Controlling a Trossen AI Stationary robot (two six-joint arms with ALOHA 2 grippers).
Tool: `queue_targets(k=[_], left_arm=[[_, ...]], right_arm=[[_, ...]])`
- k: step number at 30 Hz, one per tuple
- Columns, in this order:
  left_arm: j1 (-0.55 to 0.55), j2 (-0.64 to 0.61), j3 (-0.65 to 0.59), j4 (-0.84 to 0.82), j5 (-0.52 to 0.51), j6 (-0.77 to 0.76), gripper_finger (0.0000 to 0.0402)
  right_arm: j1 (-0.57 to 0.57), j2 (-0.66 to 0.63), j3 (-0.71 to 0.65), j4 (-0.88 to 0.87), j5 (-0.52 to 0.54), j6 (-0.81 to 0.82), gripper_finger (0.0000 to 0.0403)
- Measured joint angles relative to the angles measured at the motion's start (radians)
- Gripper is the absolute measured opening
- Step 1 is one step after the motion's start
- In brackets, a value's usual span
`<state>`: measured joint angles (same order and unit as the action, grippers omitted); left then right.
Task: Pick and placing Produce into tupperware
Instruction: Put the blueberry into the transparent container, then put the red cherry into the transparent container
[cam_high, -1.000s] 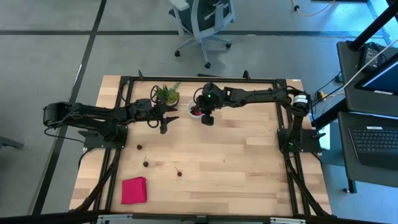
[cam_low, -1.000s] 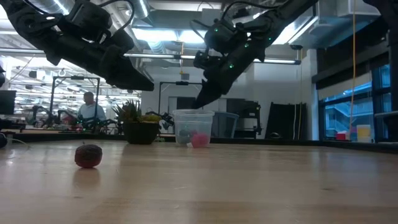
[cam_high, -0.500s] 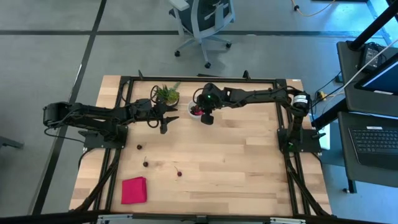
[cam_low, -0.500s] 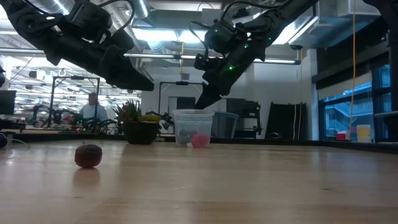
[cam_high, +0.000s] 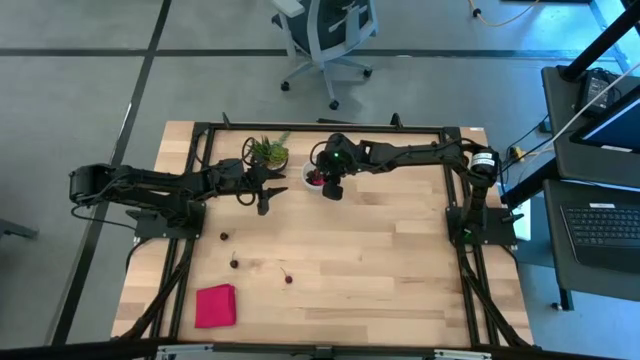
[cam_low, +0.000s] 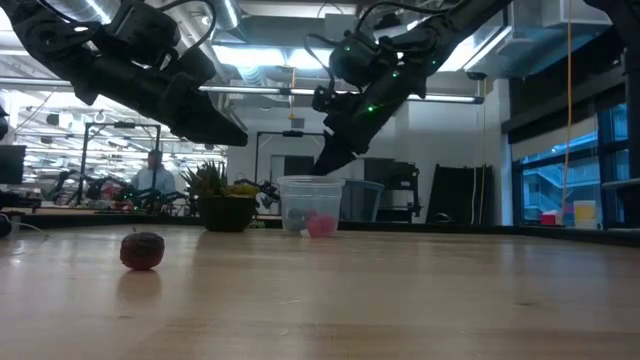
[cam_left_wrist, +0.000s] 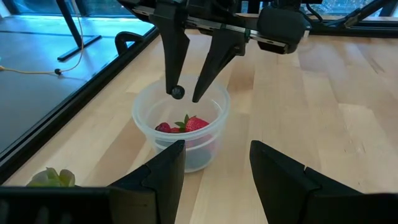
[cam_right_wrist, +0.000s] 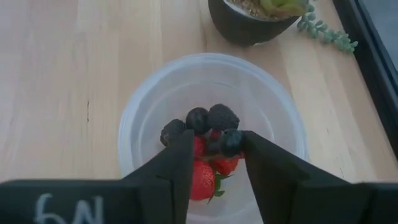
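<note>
Clear plastic, round, whitish at the rim: your tupperware cup (cam_right_wrist: 211, 124) stands at the table's far side, just beside the small dark-potted spiky green plant (cam_high: 268, 152). Inside it you see red strawberry-like fruit with green leaves and several dark round berries (cam_right_wrist: 208, 118) heaped together.

Your right gripper (cam_left_wrist: 186, 96) hangs directly over the cup's mouth, fingers spread apart; a small dark berry (cam_left_wrist: 177, 93) sits at the tip of one finger, the other finger clear of it. From the right wrist view, a dark berry shows against the inner edge of one finger (cam_right_wrist: 261, 168), above the pile.

Your left gripper (cam_high: 264, 203) waits on the near-left side of the cup, raised off the wood, pointed toward the container, fingers apart and holding nothing.

Farther out on the light wooden table (cam_high: 380, 260), three loose dark red fruits lie well apart from the cup: one (cam_high: 223, 236), another (cam_high: 235, 263), a third with a thin stem (cam_high: 288, 279). A flat pink-red square cloth (cam_high: 215, 305) lies near the front left corner.

A person (cam_low: 153, 176) shows in the room beyond the table.
</note>
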<state>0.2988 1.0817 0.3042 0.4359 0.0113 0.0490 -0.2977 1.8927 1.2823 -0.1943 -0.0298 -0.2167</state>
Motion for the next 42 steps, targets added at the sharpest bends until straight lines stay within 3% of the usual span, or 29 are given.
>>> queue_targets(k=[15, 23, 27, 32, 35, 39, 42], left_arm=[[0.0, 0.0, 0.0, 0.0, 0.001, -0.018, 0.0173], [0.0, 0.0, 0.0, 0.001, 0.001, -0.021, 0.0173], [-0.001, 0.0, 0.0, 0.001, 0.002, -0.022, 0.0173], [-0.001, 0.0, 0.0, 0.001, 0.01, -0.024, 0.0173], [-0.003, 0.0, 0.0, 0.019, 0.096, -0.046, 0.0173], [-0.06, 0.0, 0.012, 0.064, 0.316, -0.027, 0.0173], [-0.157, 0.0, 0.066, -0.025, 0.32, -0.021, 0.0173]], right_arm=[[0.003, -0.008, 0.024, -0.04, 0.001, 0.004, 0.0161], [0.098, -0.153, -0.014, -0.094, -0.006, -0.016, 0.0161], [0.128, -0.272, -0.152, -0.059, -0.014, -0.008, 0.0161], [0.147, -0.464, -0.45, 0.187, -0.016, 0.055, 0.0161], [0.158, -0.565, -0.608, 0.34, -0.017, 0.058, 0.0161], [0.159, -0.634, -0.764, 0.606, -0.017, 0.057, 0.0161], [0.156, -0.647, -0.833, 0.761, -0.016, 0.054, 0.0161]])
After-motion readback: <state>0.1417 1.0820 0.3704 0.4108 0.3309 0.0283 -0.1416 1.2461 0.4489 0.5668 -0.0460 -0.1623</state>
